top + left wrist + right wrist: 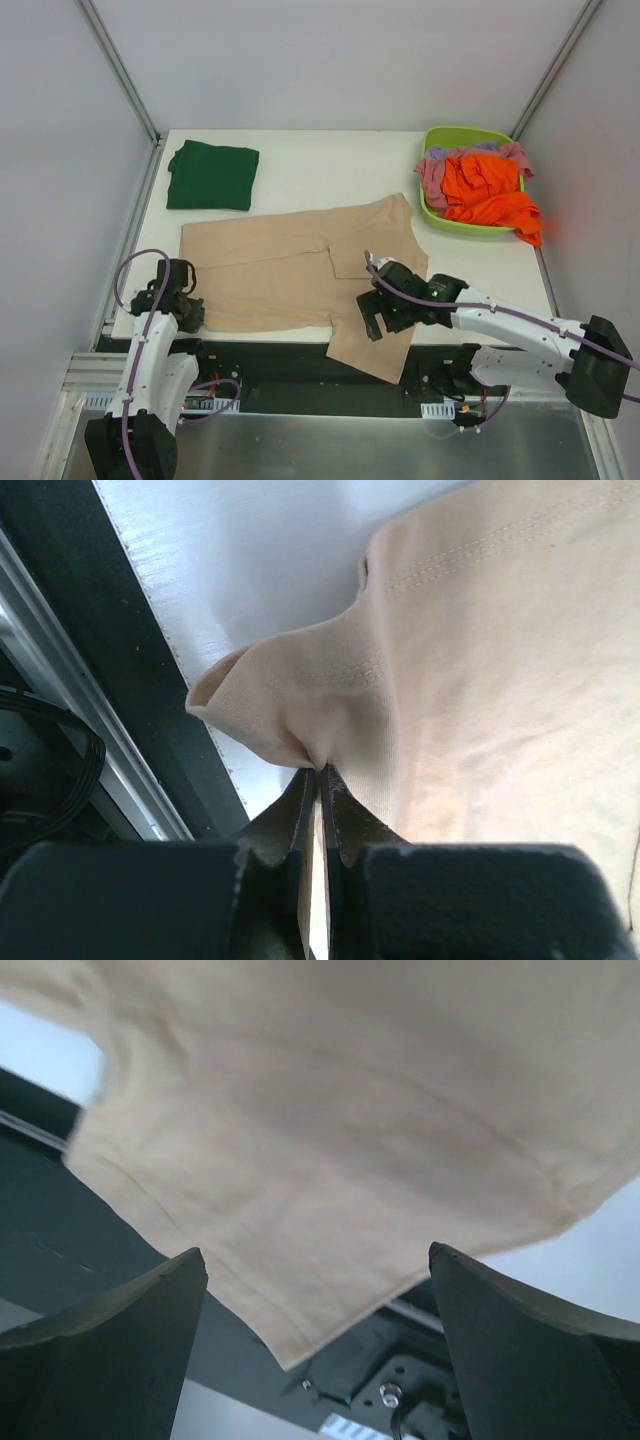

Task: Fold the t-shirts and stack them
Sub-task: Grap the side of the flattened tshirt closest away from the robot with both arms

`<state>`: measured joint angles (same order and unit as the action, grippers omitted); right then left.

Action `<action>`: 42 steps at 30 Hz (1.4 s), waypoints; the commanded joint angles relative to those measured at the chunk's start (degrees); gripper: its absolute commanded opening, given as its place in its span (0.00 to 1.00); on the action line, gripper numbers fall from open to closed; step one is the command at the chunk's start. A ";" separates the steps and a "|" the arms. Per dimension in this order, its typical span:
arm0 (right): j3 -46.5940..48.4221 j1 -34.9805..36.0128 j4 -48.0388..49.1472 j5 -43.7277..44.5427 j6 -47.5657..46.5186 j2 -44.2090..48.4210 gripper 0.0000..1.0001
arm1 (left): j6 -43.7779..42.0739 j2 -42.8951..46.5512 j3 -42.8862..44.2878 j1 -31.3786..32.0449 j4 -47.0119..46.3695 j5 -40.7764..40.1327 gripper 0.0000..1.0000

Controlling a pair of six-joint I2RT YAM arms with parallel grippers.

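Observation:
The beige-tan t-shirt (290,270) lies spread on the white table, one part hanging over the near edge. My left gripper (188,312) is shut on its near-left corner, seen pinched in the left wrist view (318,770). My right gripper (385,318) is open above the hanging part near the table's front edge; the cloth (330,1160) shows between its fingers (110,1330). A folded dark green t-shirt (212,175) lies at the far left. Orange (485,190), pink and lilac t-shirts are heaped in the basket.
The lime-green plastic basket (440,215) stands at the far right of the table. The table's front edge (190,680) drops to a dark frame with cables. Grey walls enclose the sides and back.

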<state>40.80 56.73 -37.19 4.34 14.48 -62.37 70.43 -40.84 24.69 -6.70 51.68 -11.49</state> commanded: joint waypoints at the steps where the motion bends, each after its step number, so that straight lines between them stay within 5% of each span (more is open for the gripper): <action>1: -4.13 4.52 -11.49 -0.11 4.93 1.81 0.93 | -1.79 1.99 1.86 0.55 0.35 -2.14 0.00; 10: -8.71 12.34 -1.93 -10.40 8.02 -4.68 0.75 | -3.46 2.87 1.77 0.55 0.18 -1.35 0.00; 17: -8.54 15.95 -2.18 -9.44 8.90 -8.64 0.66 | -3.28 2.43 1.50 0.55 0.17 -1.70 0.00; 32: -6.43 16.13 -3.59 -4.69 10.92 -9.27 0.00 | -3.90 1.73 2.21 0.55 0.09 -2.31 0.00; 42: -1.25 9.64 -4.73 -2.93 5.92 -3.11 0.00 | -4.95 2.08 4.05 0.63 0.17 -1.70 0.00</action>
<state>35.55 70.19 -43.07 2.87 22.11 -68.34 66.57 -38.96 26.04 -6.70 51.48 -11.57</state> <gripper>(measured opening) 0.009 0.008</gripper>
